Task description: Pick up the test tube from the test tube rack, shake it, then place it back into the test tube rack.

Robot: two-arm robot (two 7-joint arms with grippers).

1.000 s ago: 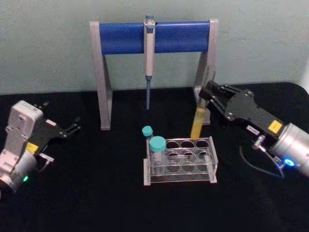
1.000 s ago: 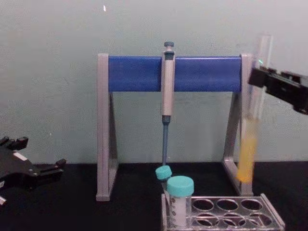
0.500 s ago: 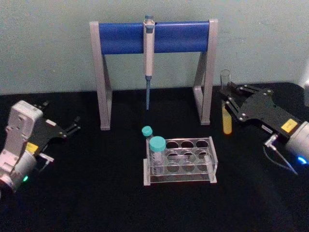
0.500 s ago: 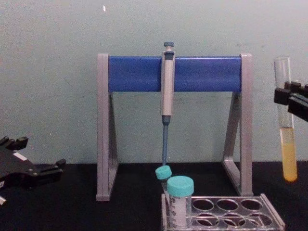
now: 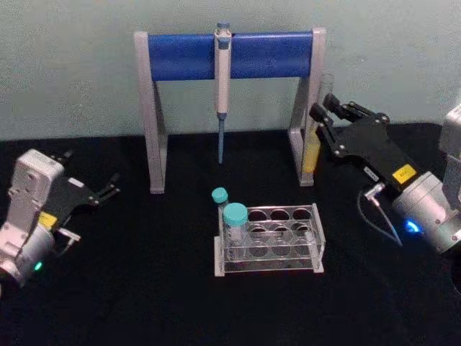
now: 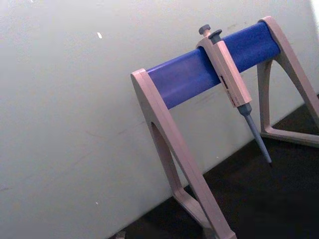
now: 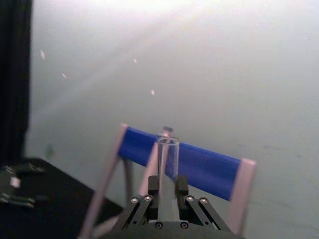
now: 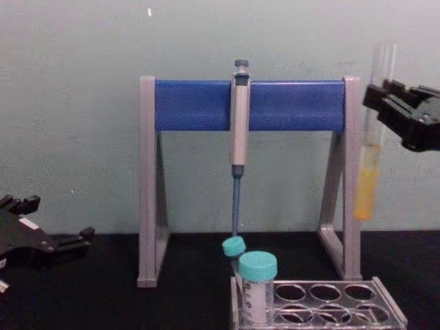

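Black tabletop before a pale green wall; on this ground we list the following. Item one: the right gripper, raised at the right side of the scene, its fingers clamped on the test tube. We see it gripped on the clear upper stretch, above the liquid, with the open mouth standing free over the fingers. The tube hangs in the air, close to upright with its top leaning slightly toward the right. The yellow liquid sits in its lower part, and its rounded end is well above the table. In the chest view we see it just beside the right leg of the pipette stand; how far apart the two are in depth we cannot tell. Item two: that stand, grey legs and blue crossbar, with one pipette hanging from the bar's middle, tip down. Item three: the test tube rack, clear plastic, on the table in front of the stand and below the held tube, well apart from it. Its left end holds two teal-capped tubes; the other holes we count as open. Item four: the left gripper, low at the far left of the table, well apart from the rack.
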